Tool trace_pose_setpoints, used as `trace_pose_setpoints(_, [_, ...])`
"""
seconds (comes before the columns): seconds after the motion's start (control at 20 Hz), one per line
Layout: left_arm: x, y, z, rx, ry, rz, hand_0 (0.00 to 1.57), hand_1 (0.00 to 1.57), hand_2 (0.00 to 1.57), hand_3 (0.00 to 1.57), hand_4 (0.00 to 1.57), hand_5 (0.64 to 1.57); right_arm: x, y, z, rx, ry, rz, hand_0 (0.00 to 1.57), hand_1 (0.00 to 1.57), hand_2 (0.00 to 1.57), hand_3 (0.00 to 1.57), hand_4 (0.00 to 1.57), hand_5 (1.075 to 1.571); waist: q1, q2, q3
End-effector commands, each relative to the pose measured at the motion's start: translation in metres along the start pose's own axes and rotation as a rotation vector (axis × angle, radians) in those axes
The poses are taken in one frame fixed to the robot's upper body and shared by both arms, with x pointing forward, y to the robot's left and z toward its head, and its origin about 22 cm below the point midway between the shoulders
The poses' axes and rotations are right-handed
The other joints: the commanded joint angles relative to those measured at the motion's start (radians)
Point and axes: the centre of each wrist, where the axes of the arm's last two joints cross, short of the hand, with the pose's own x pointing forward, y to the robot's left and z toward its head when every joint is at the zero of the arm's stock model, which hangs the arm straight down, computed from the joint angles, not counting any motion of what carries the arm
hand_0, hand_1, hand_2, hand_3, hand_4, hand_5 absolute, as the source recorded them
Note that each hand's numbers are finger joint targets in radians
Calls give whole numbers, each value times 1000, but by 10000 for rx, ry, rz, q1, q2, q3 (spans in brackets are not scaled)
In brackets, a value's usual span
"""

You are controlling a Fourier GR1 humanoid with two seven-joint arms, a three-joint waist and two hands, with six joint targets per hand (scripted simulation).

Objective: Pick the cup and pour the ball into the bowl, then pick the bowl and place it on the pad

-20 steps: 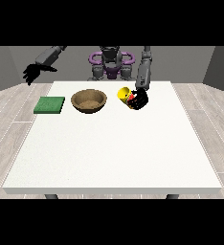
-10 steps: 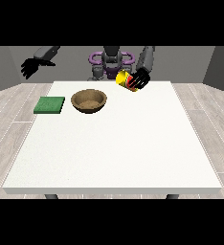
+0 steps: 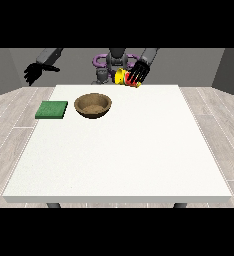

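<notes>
The hand at the view's right [image 3: 138,73] curls around the yellow cup [image 3: 121,78], lifted off the table [image 3: 139,150], seemingly tilted toward the bowl [image 3: 93,105] for pouring; the ball is not visible.

You have a yellow cup [image 3: 121,78] with a red patch showing on it, held off the table near the far edge, above and to the right of the bowl. It lies tilted, its mouth turned toward the view's left; the black hand at the view's right [image 3: 137,74] covers much of it, fingers wrapped across its side. The ball cannot be made out. Your round brown wooden bowl [image 3: 93,105] sits upright on the white table. The flat green square pad [image 3: 52,109] lies just left of the bowl, apart from it.
</notes>
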Motion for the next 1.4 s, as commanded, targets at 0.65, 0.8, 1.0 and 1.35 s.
trace_pose_setpoints(0.65, [97,1,-7,-182,-2304,-3900,520,520,1571,1571,841,1571,25,-7,-34,-113,-232,372,0,0,0,143,0,1530,238,531,0])
trace_pose_setpoints(0.8, [94,-2,-7,-173,-2410,-4446,432,432,1571,1571,900,1571,27,24,-53,211,-159,397,0,0,0,337,0,1525,-94,495,-10])
trace_pose_setpoints(1.0, [100,-11,3,-268,-2721,-5372,376,376,1571,1571,835,1569,49,46,-82,657,-448,41,0,0,0,271,0,1528,-455,691,-12])
trace_pose_setpoints(1.35, [108,-15,3,-1285,-3482,-7269,0,0,1571,1571,1196,1434,20,67,-68,1297,-624,-197,0,0,0,190,0,1521,-1065,867,-9])
